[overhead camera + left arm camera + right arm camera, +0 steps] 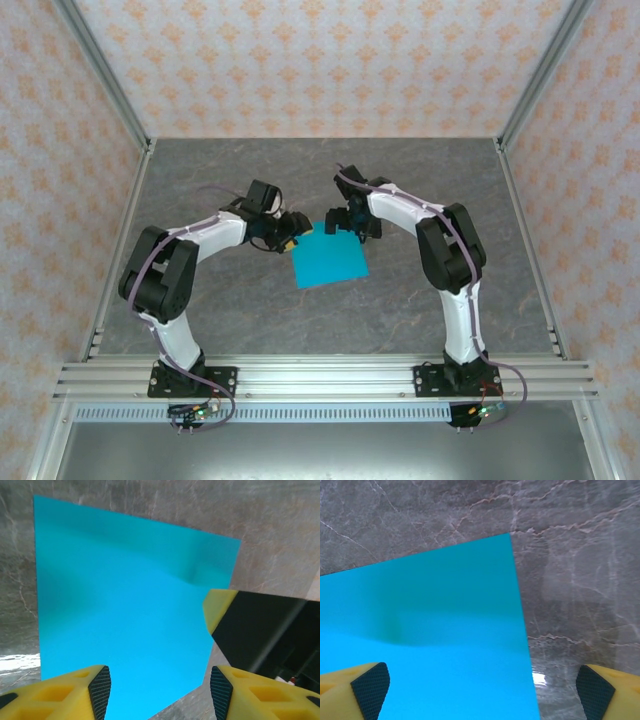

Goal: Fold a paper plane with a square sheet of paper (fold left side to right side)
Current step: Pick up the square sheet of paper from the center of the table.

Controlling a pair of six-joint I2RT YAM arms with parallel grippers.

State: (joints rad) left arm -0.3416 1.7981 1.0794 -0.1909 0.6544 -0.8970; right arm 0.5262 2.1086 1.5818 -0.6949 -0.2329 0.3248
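The square sheet of paper (330,260) is bright cyan-blue and lies flat and unfolded on the grey marble table (420,190). My left gripper (296,232) hangs at its far left corner. In the left wrist view the sheet (125,600) runs under the left gripper (160,692), whose jaws stand apart over the paper's near edge. My right gripper (345,222) is at the far right corner. In the right wrist view the right gripper (482,692) stands wide open over the sheet's (430,630) side edge. One yellow finger of the right gripper (220,607) shows in the left wrist view.
Patterned walls and aluminium posts (118,90) close the table in on three sides. A metal rail (320,378) with both arm bases runs along the near edge. Bare table lies to the left, to the right and in front of the sheet.
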